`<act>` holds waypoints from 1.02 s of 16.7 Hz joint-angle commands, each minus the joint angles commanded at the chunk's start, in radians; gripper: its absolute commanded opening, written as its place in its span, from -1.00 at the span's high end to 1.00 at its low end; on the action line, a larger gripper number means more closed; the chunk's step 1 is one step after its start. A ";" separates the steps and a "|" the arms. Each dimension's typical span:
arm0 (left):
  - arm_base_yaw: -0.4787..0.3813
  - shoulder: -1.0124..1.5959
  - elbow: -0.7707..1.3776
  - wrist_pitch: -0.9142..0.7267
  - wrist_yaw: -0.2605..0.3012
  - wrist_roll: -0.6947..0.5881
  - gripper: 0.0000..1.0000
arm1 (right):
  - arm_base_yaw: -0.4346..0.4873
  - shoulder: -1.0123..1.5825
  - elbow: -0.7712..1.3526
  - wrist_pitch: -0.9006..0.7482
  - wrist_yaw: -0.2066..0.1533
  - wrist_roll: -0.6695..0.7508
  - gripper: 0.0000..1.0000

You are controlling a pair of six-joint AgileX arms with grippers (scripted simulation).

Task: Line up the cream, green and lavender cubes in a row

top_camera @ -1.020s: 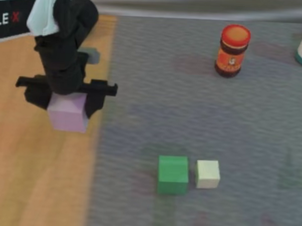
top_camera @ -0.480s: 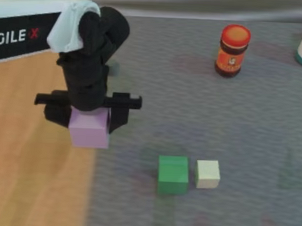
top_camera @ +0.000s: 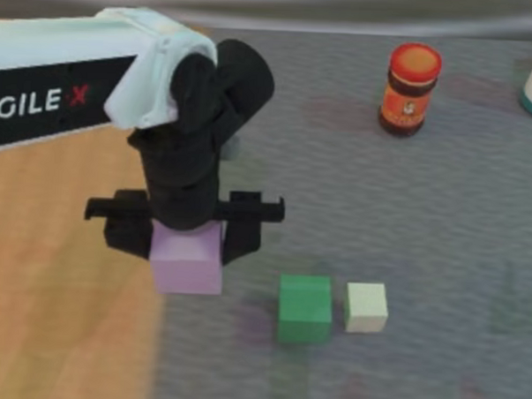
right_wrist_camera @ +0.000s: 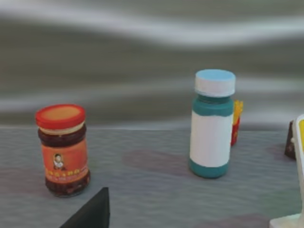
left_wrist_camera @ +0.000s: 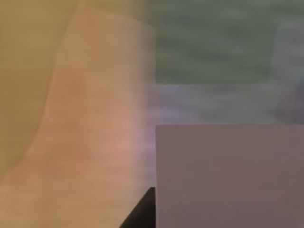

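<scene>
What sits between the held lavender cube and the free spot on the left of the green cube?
Nothing visible. The left gripper holds the lavender cube just left of the green cube, with only bare mat between them.

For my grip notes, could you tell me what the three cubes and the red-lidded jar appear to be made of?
The lavender cube, held by the left gripper, the green cube and the cream cube show flat, glare-free faces: matte, possibly painted wood or plastic. The jar looks like glossy glass with dark contents, a paper label and a smooth red lid.
</scene>
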 joint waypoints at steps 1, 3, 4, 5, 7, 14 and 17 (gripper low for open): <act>0.004 0.005 0.004 0.000 0.000 0.003 1.00 | 0.000 0.000 0.000 0.000 0.000 0.000 -1.00; 0.005 0.010 -0.008 0.017 0.000 0.002 1.00 | 0.000 0.000 0.000 0.000 0.000 0.000 -1.00; 0.006 0.017 -0.023 0.041 0.000 0.001 1.00 | 0.000 0.000 0.000 0.000 0.000 0.000 -1.00; 0.007 0.027 -0.043 0.072 0.000 0.000 1.00 | 0.000 0.000 0.000 0.000 0.000 0.000 -1.00; 0.006 0.056 -0.092 0.149 0.001 -0.001 1.00 | 0.000 0.000 0.000 0.000 0.000 0.000 -1.00; -0.001 0.098 -0.164 0.262 0.001 0.001 1.00 | 0.000 0.000 0.000 0.000 0.000 0.000 -1.00; -0.001 0.098 -0.164 0.262 0.001 0.001 0.70 | 0.000 0.000 0.000 0.000 0.000 0.000 -1.00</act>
